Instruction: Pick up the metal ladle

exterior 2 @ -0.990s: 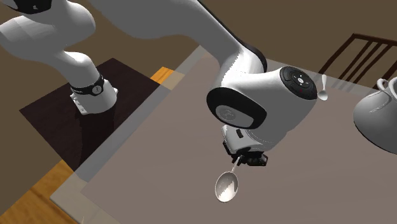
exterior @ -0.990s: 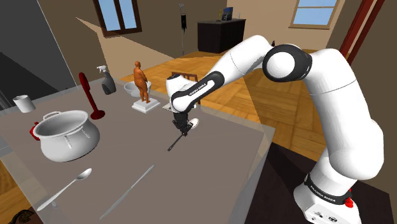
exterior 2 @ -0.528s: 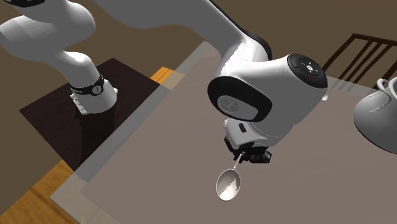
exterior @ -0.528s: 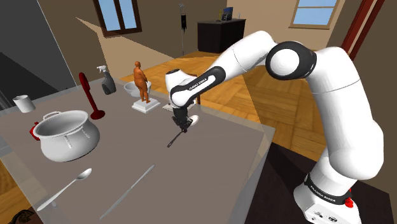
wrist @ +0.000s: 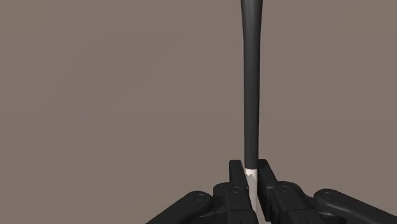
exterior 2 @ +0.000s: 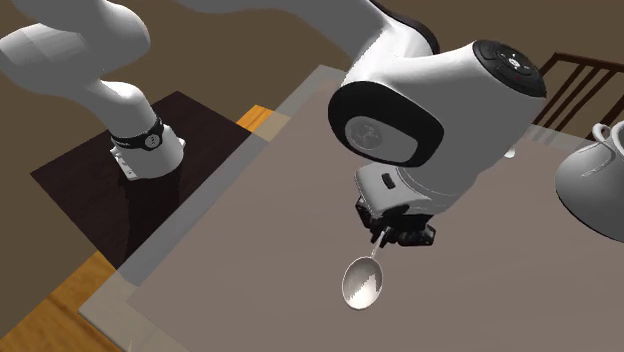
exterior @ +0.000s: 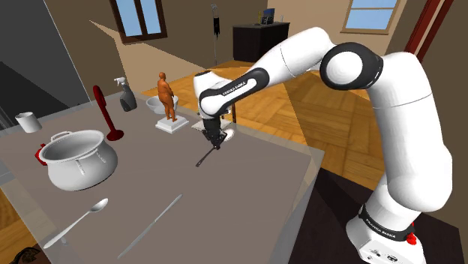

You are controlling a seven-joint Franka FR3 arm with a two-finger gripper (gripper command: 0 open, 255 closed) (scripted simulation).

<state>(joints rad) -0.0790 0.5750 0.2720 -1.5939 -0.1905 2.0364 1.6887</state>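
My black gripper [exterior: 215,140] is shut on the ladle [exterior: 225,138], clasping it near where the handle meets the pale bowl. The dark handle [exterior: 204,157] slants down toward the shoulder view's left, over the grey table [exterior: 255,195]. In the second exterior view the shiny bowl of the ladle [exterior 2: 362,284] hangs just below the gripper [exterior 2: 398,234], with the white wrist above it. The wrist view has both fingers [wrist: 236,182] pressed against the thin dark handle [wrist: 250,95], which runs straight away from the gripper [wrist: 251,179] above the plain table top.
A grey pot [exterior: 79,157] stands at the shoulder view's left. A spoon [exterior: 75,221] and a knife [exterior: 150,225] lie near the front edge. An orange figurine [exterior: 169,105], a spray bottle [exterior: 126,95], a red stand [exterior: 105,112] and a cup [exterior: 28,121] line the back.
The gripper has carried the ladle a little up and toward the shoulder view's left. The wrist has turned, and the grip stays shut on the ladle.
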